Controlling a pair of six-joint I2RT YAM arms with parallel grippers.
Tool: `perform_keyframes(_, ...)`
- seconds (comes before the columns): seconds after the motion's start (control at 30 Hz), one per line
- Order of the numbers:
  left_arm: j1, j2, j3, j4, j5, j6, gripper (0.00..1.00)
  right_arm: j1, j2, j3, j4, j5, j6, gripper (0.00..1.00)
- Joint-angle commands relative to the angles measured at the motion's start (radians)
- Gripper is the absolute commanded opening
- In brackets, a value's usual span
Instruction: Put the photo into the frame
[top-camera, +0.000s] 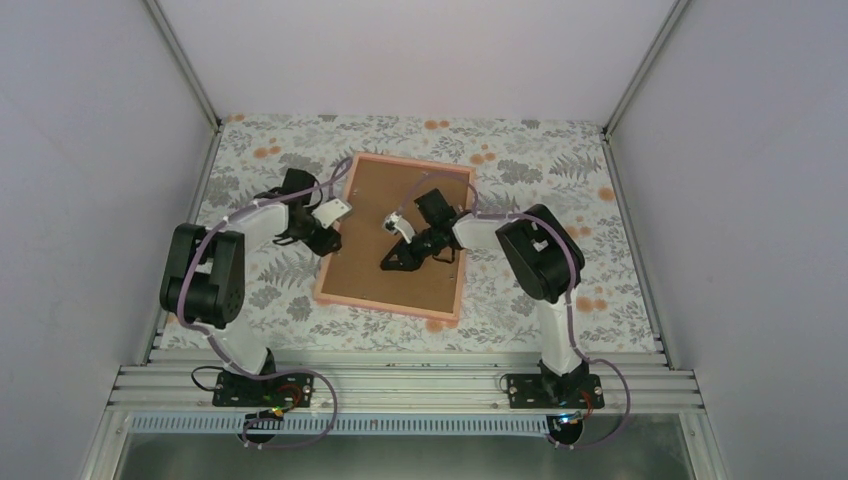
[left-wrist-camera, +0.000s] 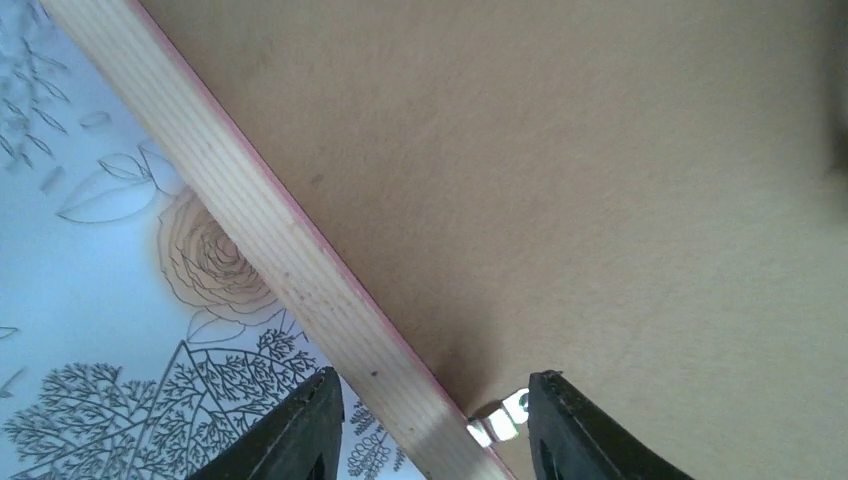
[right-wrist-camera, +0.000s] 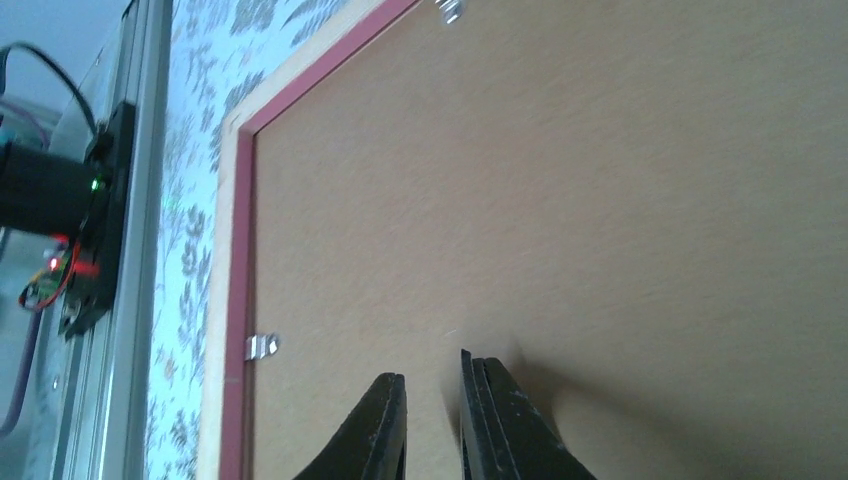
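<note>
The pink-edged frame (top-camera: 388, 305) lies face down in the middle of the table, and a brown backing board (top-camera: 370, 230) fills its back. The photo is hidden. My left gripper (top-camera: 328, 240) is at the frame's left edge. In the left wrist view it (left-wrist-camera: 435, 400) stands open, straddling the wooden rail (left-wrist-camera: 250, 220) with a small metal clip (left-wrist-camera: 498, 418) just inside its right finger. My right gripper (top-camera: 390, 265) is low over the board. In the right wrist view its (right-wrist-camera: 432, 385) fingers stand a narrow gap apart with nothing between them.
A floral tablecloth (top-camera: 280, 290) covers the table around the frame. White walls close in the left, right and back. An aluminium rail (top-camera: 400, 385) carries both arm bases along the near edge. More metal clips (right-wrist-camera: 262, 346) sit along the frame's inner rim.
</note>
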Motion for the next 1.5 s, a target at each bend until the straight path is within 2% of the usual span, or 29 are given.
perform_keyframes(0.0,0.006,-0.114,0.017,-0.001,0.110,0.007,0.52,0.048,-0.018,-0.088,-0.107,0.053,-0.081,0.17)
perform_keyframes(0.1,0.016,-0.119,0.062,0.036,0.114,-0.026,0.60,0.047,-0.048,-0.105,-0.126,0.062,-0.111,0.17)
perform_keyframes(0.33,0.018,0.058,0.241,0.080,0.079,-0.097,0.63,0.017,-0.112,0.008,-0.158,0.053,-0.096,0.19)
perform_keyframes(0.5,0.018,0.232,0.433,0.052,0.074,-0.140,0.65,-0.041,-0.063,0.144,-0.184,0.098,-0.056,0.20)
perform_keyframes(0.73,0.018,0.392,0.594,0.024,0.072,-0.151,0.65,-0.102,0.044,0.292,-0.213,0.151,-0.034,0.21)
perform_keyframes(1.0,0.011,0.445,0.592,0.044,0.079,-0.157,0.65,-0.103,0.129,0.356,-0.213,0.181,-0.013,0.20)
perform_keyframes(1.3,-0.003,0.479,0.579,0.060,0.030,-0.143,0.63,-0.103,0.163,0.317,-0.206,0.214,-0.036,0.20)
perform_keyframes(1.47,-0.002,0.487,0.566,0.070,-0.006,-0.122,0.55,-0.104,0.163,0.301,-0.207,0.229,-0.053,0.19)
